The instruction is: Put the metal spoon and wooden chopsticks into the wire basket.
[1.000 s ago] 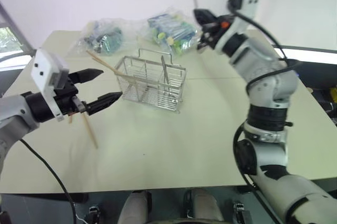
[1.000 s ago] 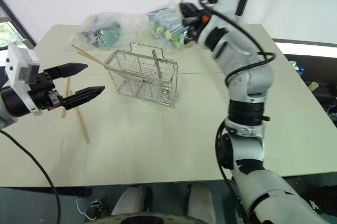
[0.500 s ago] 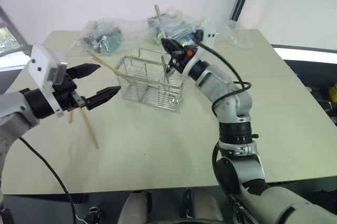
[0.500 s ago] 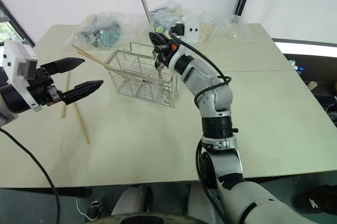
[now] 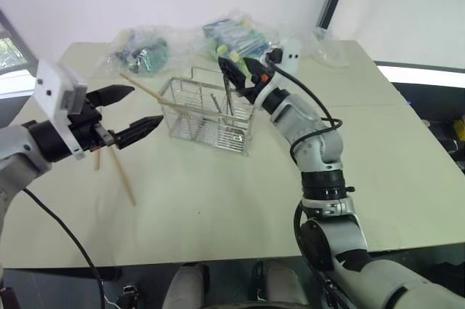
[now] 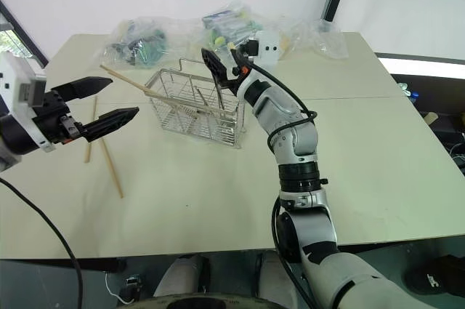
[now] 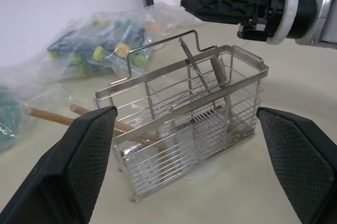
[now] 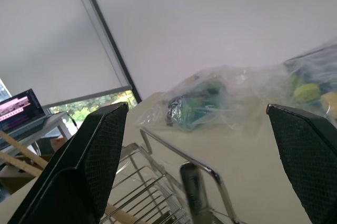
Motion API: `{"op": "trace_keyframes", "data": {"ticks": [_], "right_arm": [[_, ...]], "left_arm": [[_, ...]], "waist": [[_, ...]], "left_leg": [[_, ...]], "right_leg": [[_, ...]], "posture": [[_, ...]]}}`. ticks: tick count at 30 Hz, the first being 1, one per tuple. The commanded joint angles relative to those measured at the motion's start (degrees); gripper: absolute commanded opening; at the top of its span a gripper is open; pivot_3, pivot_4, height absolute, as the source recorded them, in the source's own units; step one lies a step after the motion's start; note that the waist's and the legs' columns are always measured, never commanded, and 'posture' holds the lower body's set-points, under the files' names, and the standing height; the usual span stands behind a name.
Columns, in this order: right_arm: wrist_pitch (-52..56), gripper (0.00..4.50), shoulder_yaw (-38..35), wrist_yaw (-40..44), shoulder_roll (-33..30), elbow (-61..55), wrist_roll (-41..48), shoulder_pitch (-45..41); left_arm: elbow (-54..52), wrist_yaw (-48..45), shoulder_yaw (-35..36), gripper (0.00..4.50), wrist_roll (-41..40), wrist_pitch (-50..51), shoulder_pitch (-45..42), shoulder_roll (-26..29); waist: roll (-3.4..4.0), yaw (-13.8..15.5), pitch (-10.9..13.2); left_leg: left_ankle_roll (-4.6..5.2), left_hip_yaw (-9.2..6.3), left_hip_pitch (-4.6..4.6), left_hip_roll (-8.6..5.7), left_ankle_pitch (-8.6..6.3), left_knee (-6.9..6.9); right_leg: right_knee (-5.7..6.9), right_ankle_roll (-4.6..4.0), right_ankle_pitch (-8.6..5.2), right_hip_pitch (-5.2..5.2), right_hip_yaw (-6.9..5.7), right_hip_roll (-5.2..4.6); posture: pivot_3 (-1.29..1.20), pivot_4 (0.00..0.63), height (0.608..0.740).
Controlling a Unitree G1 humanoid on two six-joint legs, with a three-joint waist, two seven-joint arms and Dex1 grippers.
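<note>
The wire basket (image 5: pixel 190 114) stands mid-table. My right gripper (image 5: pixel 238 70) hovers just above its right end, open, with nothing between the fingers. A slim silver handle, the metal spoon (image 7: pixel 194 66), leans inside the basket, beside a thicker brownish upright piece (image 7: pixel 218 74). Two of the wooden chopsticks (image 5: pixel 145 89) rest in the basket and stick out over its left rim. Two more chopsticks (image 5: pixel 122 177) lie loose on the table left of the basket. My left gripper (image 5: pixel 145 105) is held open left of the basket, above those sticks, pointing at it.
Crinkled clear plastic bags (image 5: pixel 142 51) of small items lie along the table's far edge, with another bag (image 5: pixel 236 38) right behind the basket. Bare tabletop (image 5: pixel 218 200) stretches in front of the basket to the near edge.
My right arm came down from high at the back to the basket, lowered the spoon into it and opened. The spoon now sits in the basket. The left gripper stayed put.
</note>
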Motion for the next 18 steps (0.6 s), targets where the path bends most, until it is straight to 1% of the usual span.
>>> {"op": "trace_keyframes", "data": {"ticks": [1,6,12,15,18], "right_arm": [[1.75,4.39,-0.97,3.20,-3.34,-3.60,2.82,-2.04],[7.47,4.39,-3.16,8.66,-9.27,-7.85,9.93,-5.52],[14.23,4.39,-7.97,11.85,-16.41,-10.35,19.13,-10.67],[16.52,4.39,-9.58,13.68,-19.57,-11.21,22.97,-12.01],[17.91,4.39,-9.68,16.68,-23.36,-12.96,24.94,-11.81]], "left_arm": [[-0.17,0.26,1.37,4.50,0.09,-0.91,-1.68,0.94],[0.17,0.14,1.25,4.50,0.49,-1.28,-1.92,0.73],[1.13,0.35,2.34,4.50,0.55,-1.28,-2.25,0.49],[1.44,1.03,3.39,4.50,-0.12,-0.78,-2.68,0.54],[1.48,1.85,5.17,4.50,-0.62,0.00,-2.64,0.97]], "waist": [[0.00,0.10,0.00],[0.01,0.05,0.01],[-0.01,0.18,-0.01],[-0.01,0.26,-0.01],[-0.01,0.27,0.00]], "left_leg": [[0.00,0.00,0.00,0.00,0.00,0.00],[0.00,0.02,-0.02,-0.01,0.00,0.01],[0.01,0.01,0.00,0.00,0.00,-0.01],[0.01,0.01,0.00,0.01,-0.01,-0.01],[0.01,0.02,-0.01,0.02,-0.01,-0.01]], "right_leg": [[0.00,0.00,0.00,0.00,0.00,0.00],[-0.01,0.00,0.00,0.01,0.00,-0.01],[-0.01,-0.01,0.00,0.00,-0.01,0.00],[-0.05,-0.04,-0.02,0.03,-0.02,-0.02],[-0.12,-0.03,-0.02,0.05,-0.01,-0.04]], "posture": [[0.00,0.150,0.633],[0.00,0.150,0.633],[0.00,0.150,0.633],[0.00,0.150,0.633],[0.00,0.150,0.633]]}}
